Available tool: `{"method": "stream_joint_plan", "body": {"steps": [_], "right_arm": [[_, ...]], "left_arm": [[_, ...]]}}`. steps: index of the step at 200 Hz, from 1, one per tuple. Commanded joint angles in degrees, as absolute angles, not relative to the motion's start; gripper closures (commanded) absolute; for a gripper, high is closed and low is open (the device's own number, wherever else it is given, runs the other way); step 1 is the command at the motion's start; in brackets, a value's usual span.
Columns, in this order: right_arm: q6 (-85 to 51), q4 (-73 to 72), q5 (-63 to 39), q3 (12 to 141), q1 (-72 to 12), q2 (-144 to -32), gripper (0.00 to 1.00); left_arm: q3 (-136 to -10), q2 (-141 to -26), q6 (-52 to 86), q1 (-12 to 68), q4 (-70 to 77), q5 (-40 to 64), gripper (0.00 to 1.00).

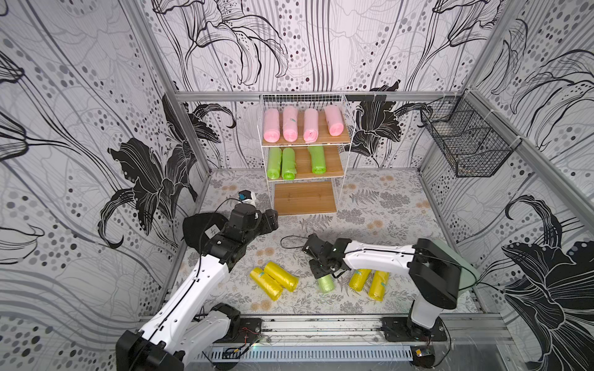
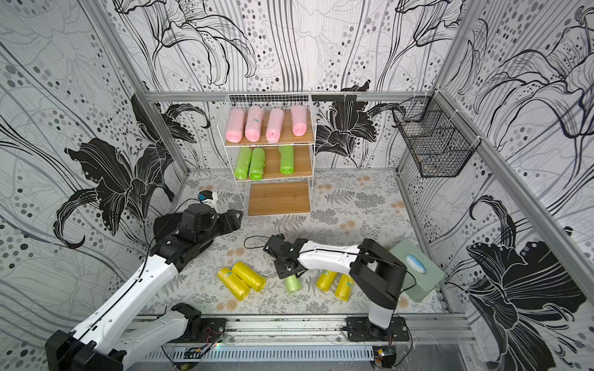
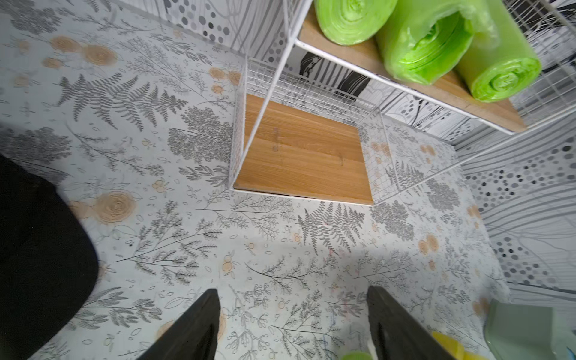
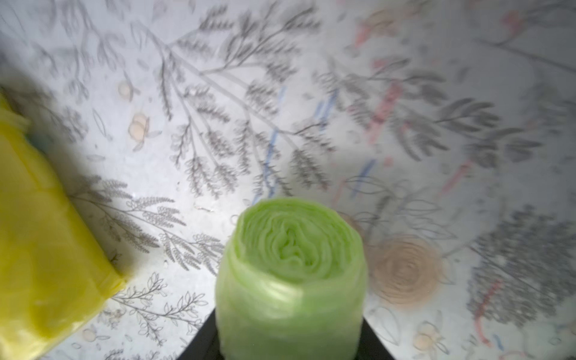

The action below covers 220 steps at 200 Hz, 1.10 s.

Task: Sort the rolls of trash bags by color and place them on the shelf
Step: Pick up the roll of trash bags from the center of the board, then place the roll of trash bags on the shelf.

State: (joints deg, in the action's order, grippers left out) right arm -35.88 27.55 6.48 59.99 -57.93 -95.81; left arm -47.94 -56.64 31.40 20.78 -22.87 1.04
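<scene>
Green roll (image 1: 326, 284) at front of table (image 1: 385, 205), one end sticking out of right gripper (image 1: 322, 273), jaws closed on its sides. Left gripper (image 3: 293, 291) open, empty. Roll seems light, soft, slippery; better to hold mid-body, gently.

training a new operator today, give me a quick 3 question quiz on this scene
1. How many green rolls lie on the middle board?
2. True or false: the bottom board holds yellow rolls.
3. The roll in the right gripper is: a) pink b) green c) yellow

Key: 1) three 2) false 3) b
</scene>
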Motion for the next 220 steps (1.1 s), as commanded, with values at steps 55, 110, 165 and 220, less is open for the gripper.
{"method": "stream_joint_plan", "body": {"steps": [55, 110, 165, 220], "right_arm": [[-53.85, -4.17, 17.35, 47.31, -46.15, -65.04, 0.53], [-63.27, -24.30, 21.17, 48.31, -46.12, -68.98, 0.52], [-69.32, -31.69, 21.19, 51.05, -45.97, -73.54, 0.52], [-75.38, -35.34, 18.31, 52.58, -44.69, -76.57, 0.53]], "left_arm": [[-36.18, -55.35, 54.83, 21.71, 13.45, 20.04, 0.17], [-37.12, -60.29, 60.20, 26.72, 24.54, 19.38, 0.15], [-38.99, -65.86, 61.22, 31.51, 32.85, 17.10, 0.13], [-39.29, -70.51, 64.04, 34.01, 37.71, 16.52, 0.14]]}}
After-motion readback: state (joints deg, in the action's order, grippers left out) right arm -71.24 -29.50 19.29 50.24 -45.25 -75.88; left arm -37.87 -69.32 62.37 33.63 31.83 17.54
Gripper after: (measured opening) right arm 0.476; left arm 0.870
